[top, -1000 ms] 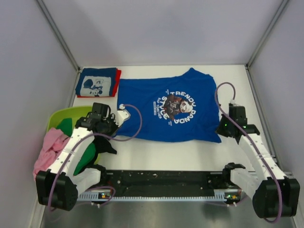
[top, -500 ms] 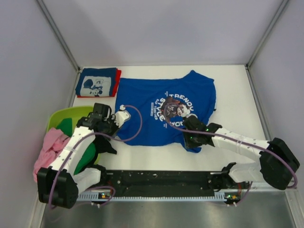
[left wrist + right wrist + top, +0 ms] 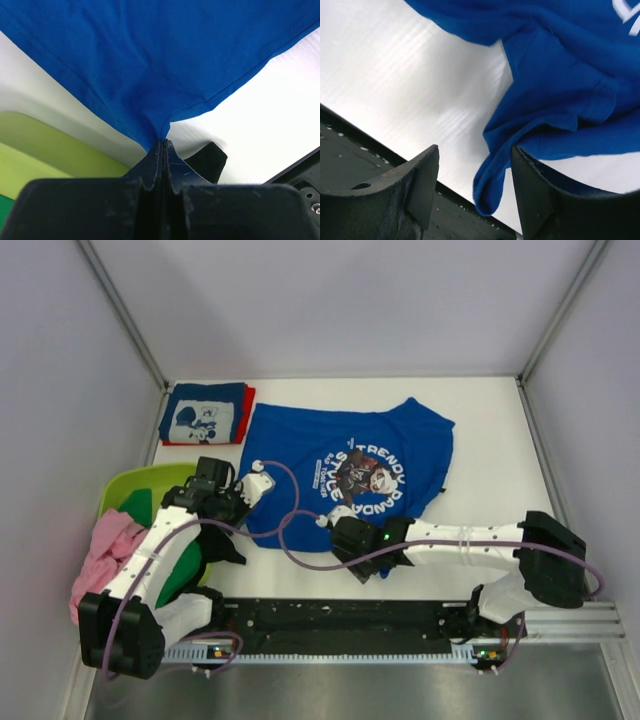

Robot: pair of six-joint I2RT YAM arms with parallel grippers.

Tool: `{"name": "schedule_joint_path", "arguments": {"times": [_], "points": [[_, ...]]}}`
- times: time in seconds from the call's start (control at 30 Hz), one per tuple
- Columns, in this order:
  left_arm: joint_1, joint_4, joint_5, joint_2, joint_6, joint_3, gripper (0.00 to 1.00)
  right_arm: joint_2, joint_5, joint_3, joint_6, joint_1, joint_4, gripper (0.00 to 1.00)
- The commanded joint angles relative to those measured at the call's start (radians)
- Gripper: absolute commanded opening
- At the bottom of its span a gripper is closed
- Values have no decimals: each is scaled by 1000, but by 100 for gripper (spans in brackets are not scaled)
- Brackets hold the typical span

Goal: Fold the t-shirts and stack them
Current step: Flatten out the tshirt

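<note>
Left wrist view: left gripper (image 3: 163,144) pinches blue t-shirt (image 3: 150,60) (soft, puckered).

The white table (image 3: 495,455) carries a spread blue t-shirt (image 3: 300,440), a folded navy-on-red stack (image 3: 205,415) and a green tub (image 3: 140,485).

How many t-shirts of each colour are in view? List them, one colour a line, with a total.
Royal blue t-shirt: 1
Navy t-shirt: 1
Red t-shirt: 1
Pink t-shirt: 1
Green t-shirt: 1, bunched, perhaps more
Black t-shirt: 1
Total: 6
</note>
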Motion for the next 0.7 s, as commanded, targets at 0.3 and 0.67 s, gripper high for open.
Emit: {"name": "schedule_joint_path", "arguments": {"times": [0.3,0.67], "points": [[-2,26,-4,1,-1,-3,0,-147,214,51,41,21,-17,46],[-2,23,1,1,-1,3,0,-528,-25,-270,425,-515,-55,47]]}}
